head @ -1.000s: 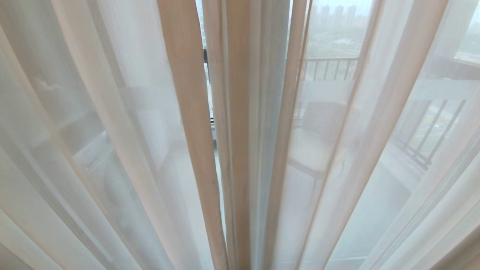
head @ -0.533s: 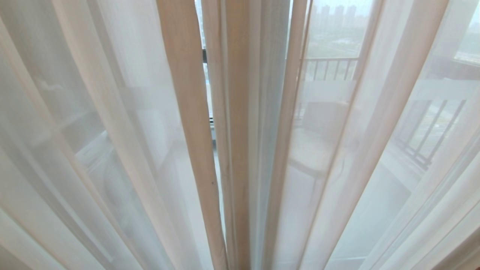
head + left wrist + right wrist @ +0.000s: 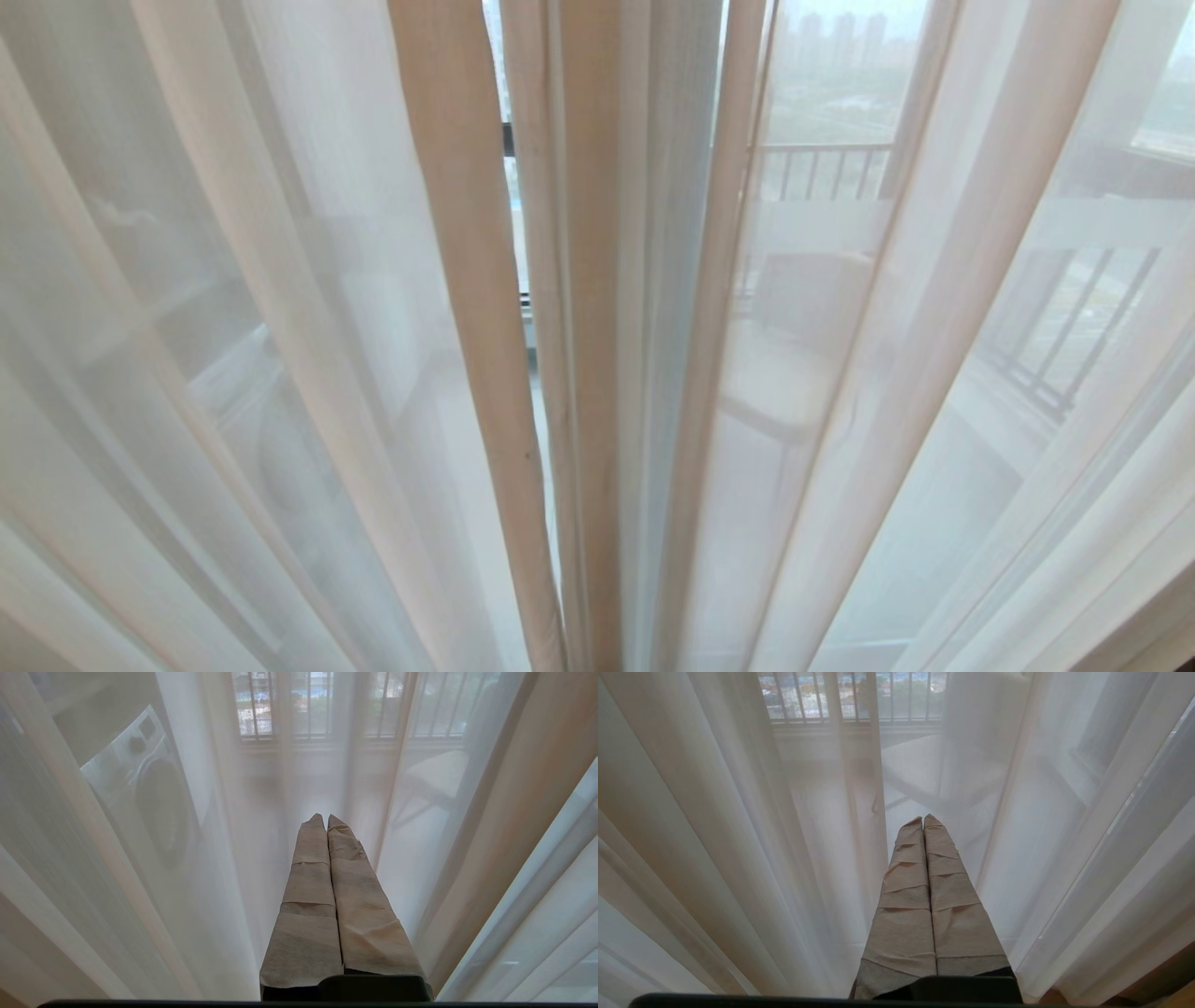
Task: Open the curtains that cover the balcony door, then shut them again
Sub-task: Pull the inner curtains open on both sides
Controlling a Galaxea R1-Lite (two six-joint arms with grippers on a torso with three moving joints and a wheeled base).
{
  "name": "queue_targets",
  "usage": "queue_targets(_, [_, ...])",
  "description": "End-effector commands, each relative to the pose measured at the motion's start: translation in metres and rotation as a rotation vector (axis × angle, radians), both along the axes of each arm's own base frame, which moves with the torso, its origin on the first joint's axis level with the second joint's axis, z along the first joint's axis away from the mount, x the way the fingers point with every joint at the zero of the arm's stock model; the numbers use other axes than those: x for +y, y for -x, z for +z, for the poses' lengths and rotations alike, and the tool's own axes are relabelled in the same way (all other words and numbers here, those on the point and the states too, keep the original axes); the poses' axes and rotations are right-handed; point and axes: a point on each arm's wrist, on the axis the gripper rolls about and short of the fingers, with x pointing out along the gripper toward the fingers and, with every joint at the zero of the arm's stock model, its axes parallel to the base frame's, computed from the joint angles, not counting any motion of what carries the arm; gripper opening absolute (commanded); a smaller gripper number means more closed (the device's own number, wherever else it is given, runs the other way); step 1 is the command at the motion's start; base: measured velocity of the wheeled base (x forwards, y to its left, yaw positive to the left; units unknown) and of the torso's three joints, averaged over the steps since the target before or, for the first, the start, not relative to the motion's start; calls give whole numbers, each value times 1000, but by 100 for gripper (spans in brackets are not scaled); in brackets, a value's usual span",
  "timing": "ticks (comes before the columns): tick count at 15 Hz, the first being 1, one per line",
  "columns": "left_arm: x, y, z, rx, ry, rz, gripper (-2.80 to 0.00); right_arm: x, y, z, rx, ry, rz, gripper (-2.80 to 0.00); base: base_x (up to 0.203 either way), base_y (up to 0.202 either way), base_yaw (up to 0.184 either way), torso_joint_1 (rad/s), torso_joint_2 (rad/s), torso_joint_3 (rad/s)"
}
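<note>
Right now the curtains (image 3: 597, 373) hang drawn across the glass, sheer white folds with tan bands meeting near the middle of the head view, only a thin slit (image 3: 516, 215) between the two panels. Left hand (image 3: 322, 820) has its taped fingers pressed together, holding nothing, tips just short of the sheer. Right hand (image 3: 923, 821) is likewise pressed together and empty, facing the fabric. Opening looks not yet begun.

To do it well: spread one hand, aim at the slit, pinch a thick tan band rather than a single sheer layer, then pull sideways, level and slow, so the cloth slides instead of stretching. Thin weave will likely slip out of a light pinch.

Beyond the sheer: balcony floor, a pale chair (image 3: 943, 770), a barred railing (image 3: 822, 173), a washing machine (image 3: 149, 793) on the left side. Balcony door frame shows as a dark bit (image 3: 510, 140) in the slit. No counter in view.
</note>
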Motion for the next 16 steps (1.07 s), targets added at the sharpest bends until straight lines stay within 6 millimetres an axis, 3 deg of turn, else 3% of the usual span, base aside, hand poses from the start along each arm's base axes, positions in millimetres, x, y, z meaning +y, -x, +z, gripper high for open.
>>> queue_targets(1, [0, 0, 0, 2, 0, -1, -280, 0, 0, 0, 0, 0, 1, -280, 0, 0, 0, 0, 0, 0])
queue_targets(5, [0, 1, 2, -7, -3, -4, -280, 0, 0, 0, 0, 0, 1, -280, 0, 0, 0, 0, 0, 0])
queue_targets(9, [-2, 6, 30, -50, 1, -94, -280, 0, 0, 0, 0, 0, 1, -280, 0, 0, 0, 0, 0, 0])
queue_targets(11, [-4, 2, 49, -26, 12, -159, -280, 0, 0, 0, 0, 0, 1, -280, 0, 0, 0, 0, 0, 0])
queue_targets(16, [-9, -30, 124, 45, 52, -444, -280, 0, 0, 0, 0, 0, 1, -280, 0, 0, 0, 0, 0, 0])
